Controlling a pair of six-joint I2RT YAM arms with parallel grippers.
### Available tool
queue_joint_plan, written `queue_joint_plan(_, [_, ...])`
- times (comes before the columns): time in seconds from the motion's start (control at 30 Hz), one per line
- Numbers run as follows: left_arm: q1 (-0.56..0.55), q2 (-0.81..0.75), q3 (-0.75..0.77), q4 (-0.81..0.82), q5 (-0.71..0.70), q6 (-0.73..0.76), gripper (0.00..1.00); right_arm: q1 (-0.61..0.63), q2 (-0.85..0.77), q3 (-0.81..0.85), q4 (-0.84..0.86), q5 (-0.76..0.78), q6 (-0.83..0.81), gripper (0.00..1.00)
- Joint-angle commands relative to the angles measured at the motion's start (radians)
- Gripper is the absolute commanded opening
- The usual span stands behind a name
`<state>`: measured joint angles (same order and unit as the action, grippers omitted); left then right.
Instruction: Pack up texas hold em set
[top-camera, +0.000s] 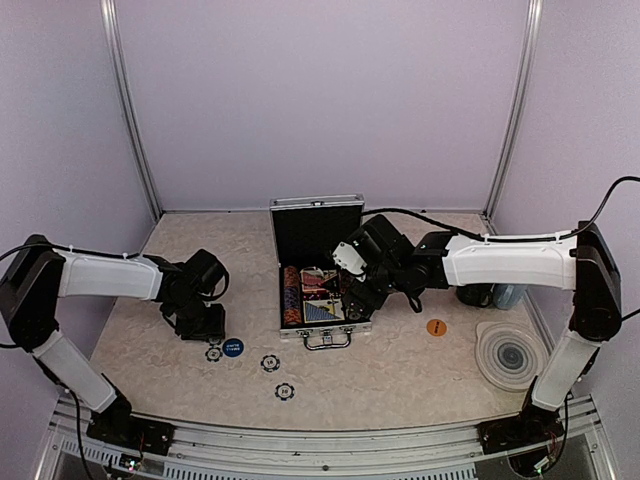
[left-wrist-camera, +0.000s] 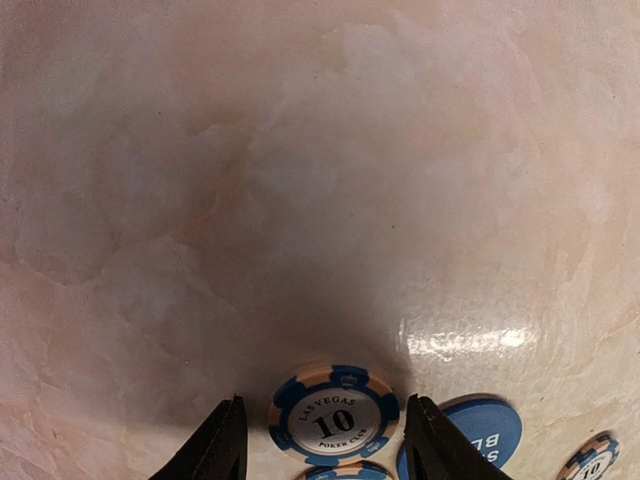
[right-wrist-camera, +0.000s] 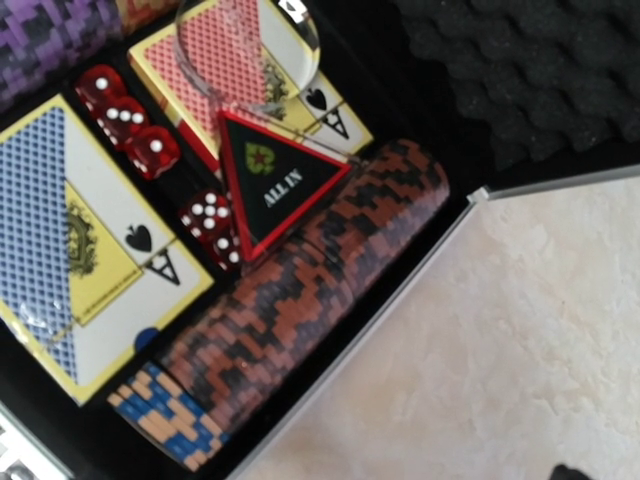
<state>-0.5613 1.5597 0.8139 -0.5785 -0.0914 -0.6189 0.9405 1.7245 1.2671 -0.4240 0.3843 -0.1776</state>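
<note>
Black fingertips (left-wrist-camera: 225, 450) of the left gripper (left-wrist-camera: 325, 445) are standing part-way apart, straddling a blue-and-white round poker chip marked 10 (left-wrist-camera: 333, 415). It is lying flat on the pale marbled table (left-wrist-camera: 350, 180). A sliver of table is showing beside the left finger and the right finger is almost touching the rim, so nothing is being gripped. Just outside the right finger, a blue round button with white lettering (left-wrist-camera: 470, 430) is lying flat.

Across the table, the right gripper (top-camera: 352, 290) is hovering with its jaws standing wide and nothing between them. It is hanging over the open ribbed silver aluminium case (right-wrist-camera: 400, 310), which is lying between the two arms.

- **Directly under these jaws:** a row of red-and-black chips (right-wrist-camera: 310, 290) is lying along the silver rim and ending in a few blue-and-orange chips (right-wrist-camera: 165, 415).
- **Just past that row:** a black red-edged triangle reading ALL IN (right-wrist-camera: 275, 180) is leaning on it, among red translucent dice (right-wrist-camera: 125, 120).
- **Further in:** a blue-backed card deck (right-wrist-camera: 70, 250) and a red-backed card deck (right-wrist-camera: 230, 90) are lying side by side.
- **Behind them:** the black foam-lined lid (top-camera: 316, 230) is standing upright.

Outside the case, two more blue-edged chips (top-camera: 270, 363) are lying between the two grippers. To the right of the right jaws, an orange round button (top-camera: 436, 327) and a grey ringed coaster (top-camera: 508, 355) are lying on the table.
</note>
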Motion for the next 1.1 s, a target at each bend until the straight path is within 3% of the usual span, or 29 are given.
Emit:
queue_joint_plan(0.0, [0.008,0.028,-0.007,0.031,0.026,0.025,0.53,0.011,0.013,0.018,0.005,-0.004,0.010,0.99])
queue_joint_plan(0.73, [-0.046,0.107,-0.044,0.004,-0.012,-0.032,0.46,0.011,0.014,0.030,-0.001,0.000,-0.002,0.99])
queue_joint_plan(0.93, [-0.044,0.108,-0.042,0.014,-0.012,-0.036,0.32,0.011,0.008,0.029,-0.004,0.001,-0.003,0.99])
queue_joint_plan(1.07, [-0.042,0.104,-0.035,0.010,-0.017,-0.033,0.29,0.011,0.003,0.033,-0.007,0.001,-0.003,0.99])
